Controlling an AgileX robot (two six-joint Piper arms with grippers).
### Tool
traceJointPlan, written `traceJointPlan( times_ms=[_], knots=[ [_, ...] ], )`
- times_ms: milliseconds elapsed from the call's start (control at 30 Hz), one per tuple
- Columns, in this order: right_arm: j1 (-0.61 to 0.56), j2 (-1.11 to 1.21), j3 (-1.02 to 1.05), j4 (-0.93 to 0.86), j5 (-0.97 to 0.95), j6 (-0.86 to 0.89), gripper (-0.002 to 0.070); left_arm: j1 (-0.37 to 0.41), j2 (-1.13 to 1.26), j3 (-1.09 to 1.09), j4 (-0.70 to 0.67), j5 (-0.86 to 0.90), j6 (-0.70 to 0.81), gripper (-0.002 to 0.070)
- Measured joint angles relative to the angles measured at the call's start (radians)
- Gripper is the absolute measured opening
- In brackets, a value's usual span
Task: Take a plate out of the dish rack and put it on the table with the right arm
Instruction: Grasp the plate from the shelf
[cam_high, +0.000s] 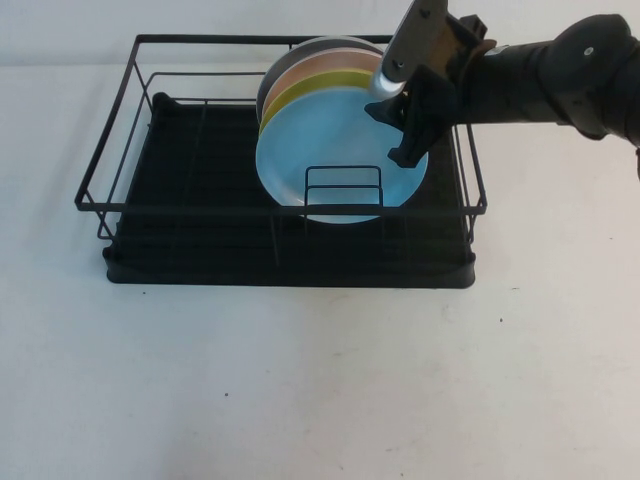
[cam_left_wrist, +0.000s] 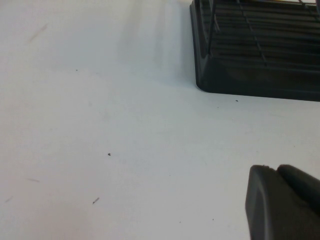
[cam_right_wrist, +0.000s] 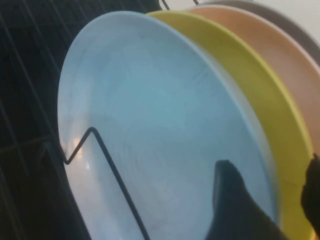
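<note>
The dish rack (cam_high: 290, 240) is sitting on the white tabletop (cam_high: 320, 390), its black wire frame rising above a black tray base. Inside it, toward its right side, four plates are standing on edge, leaning back one against the next. The blue plate (cam_high: 335, 150) is standing at the front of the stack, nearest the robot, with a small wire loop of the rack crossing in front of its lower part. Right behind it the yellow plate (cam_high: 300, 98) is showing as a narrow band, then the pink plate (cam_high: 325, 65), then a grey plate (cam_high: 290, 62) at the back.

The right arm (cam_high: 560, 80) is reaching in from the right, over the rack's right end. The right gripper (cam_high: 408, 125) is hanging at the upper right edge of the blue plate. In the right wrist view its jaws are standing apart, one dark finger (cam_right_wrist: 235, 210) lying across the blue plate's face (cam_right_wrist: 150, 125) and the other showing beyond the yellow plate's rim (cam_right_wrist: 260, 100), so the plate edges are sitting between them without being clamped.

The left gripper (cam_left_wrist: 282, 202) is hovering low over bare tabletop (cam_left_wrist: 125, 140), near a corner of the rack's base (cam_left_wrist: 250, 75); its jaws are together, with nothing between them.
</note>
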Motion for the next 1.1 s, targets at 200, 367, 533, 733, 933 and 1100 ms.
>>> traceJointPlan(
  times_ms=[200,367,533,733,933,1100],
  knots=[
    [0.000,0.047,-0.013,0.007,-0.005,-0.020,0.0277,0.000,0.000,0.000,0.000,0.000,0.000,-0.0006],
    [0.000,0.055,-0.013,0.009,-0.021,-0.022,0.0268,0.000,0.000,0.000,0.000,0.000,0.000,-0.0006],
    [0.000,0.057,-0.013,0.012,-0.034,-0.024,0.0134,0.000,0.000,0.000,0.000,0.000,0.000,-0.0006],
    [0.000,0.055,-0.013,0.012,-0.036,-0.024,0.0057,0.000,0.000,0.000,0.000,0.000,0.000,-0.0006],
    [0.000,-0.019,-0.013,0.012,-0.028,-0.024,0.0056,0.000,0.000,0.000,0.000,0.000,0.000,-0.0006],
    [0.000,-0.155,-0.013,0.012,-0.032,-0.019,0.0055,0.000,0.000,0.000,0.000,0.000,0.000,-0.0006]
  ],
)
